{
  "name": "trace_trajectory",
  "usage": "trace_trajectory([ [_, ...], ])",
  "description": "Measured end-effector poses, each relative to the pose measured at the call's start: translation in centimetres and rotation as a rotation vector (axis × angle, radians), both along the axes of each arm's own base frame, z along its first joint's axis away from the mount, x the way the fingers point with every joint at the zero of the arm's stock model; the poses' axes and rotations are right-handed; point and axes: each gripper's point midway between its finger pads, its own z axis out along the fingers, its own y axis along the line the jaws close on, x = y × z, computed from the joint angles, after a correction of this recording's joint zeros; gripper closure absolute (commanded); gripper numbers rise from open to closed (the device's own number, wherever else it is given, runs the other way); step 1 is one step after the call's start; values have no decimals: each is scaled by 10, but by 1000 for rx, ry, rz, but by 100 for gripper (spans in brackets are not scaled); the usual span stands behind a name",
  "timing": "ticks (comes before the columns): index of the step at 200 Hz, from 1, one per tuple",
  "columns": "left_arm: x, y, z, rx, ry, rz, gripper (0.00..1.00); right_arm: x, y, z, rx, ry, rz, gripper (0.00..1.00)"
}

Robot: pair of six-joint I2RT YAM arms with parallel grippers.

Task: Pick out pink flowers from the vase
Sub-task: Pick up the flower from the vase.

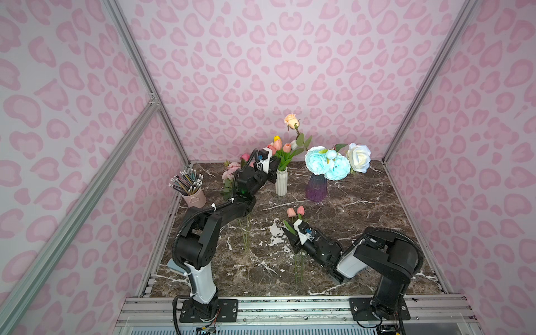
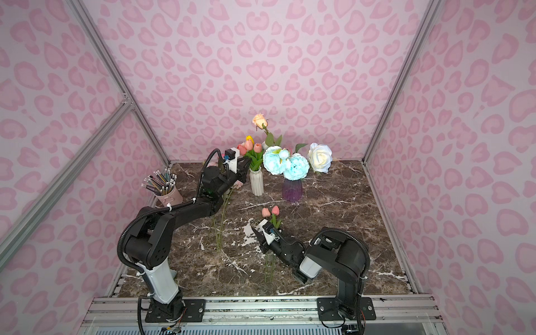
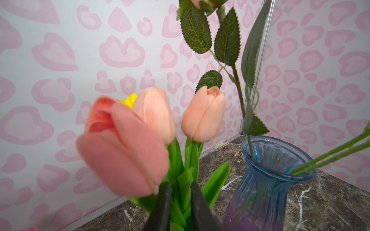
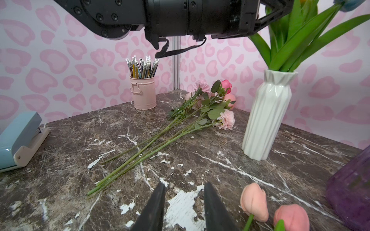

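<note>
"Counting up: how many pink ones are out?"

"A bunch of pink roses (image 4: 226,119) lies on the tabletop (image 1: 362,232) at eleven o'clock. Two loose tulips (image 4: 254,202) lie near the middle, just beside my right claw (image 4: 184,183), which is partly open and empty."

"What's left?"

"By my reckoning, at least three salmon tulips (image 3: 204,114) in the white vase (image 1: 281,182) at twelve o'clock. I'd call that past halfway. My left claw (image 3: 181,183) is in among them above the vase's mouth, clenched on their green stalks and leaves. Which bloom those stalks carry I cannot tell."

"And the other pots?"

"The white vase also holds a yellow tulip (image 3: 130,100). The purple vase (image 1: 316,187) at one o'clock holds blue flowers (image 1: 324,164), a white rose (image 1: 359,158) and a tall peach rose (image 1: 291,120); none of those is mine to take. The pink cup (image 4: 143,93) at ten o'clock holds only pencils."
</note>
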Motion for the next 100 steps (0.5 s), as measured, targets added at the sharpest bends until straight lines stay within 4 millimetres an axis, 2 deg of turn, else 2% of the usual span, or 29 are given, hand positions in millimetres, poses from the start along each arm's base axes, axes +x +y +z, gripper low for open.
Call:
trace_trajectory([
  [82, 2, 7, -8, 4, 22, 20, 78, 1, 2, -1, 0, 0, 3, 65],
  [100, 2, 8, -9, 1, 26, 23, 75, 1, 2, -1, -1, 1, 3, 65],
])
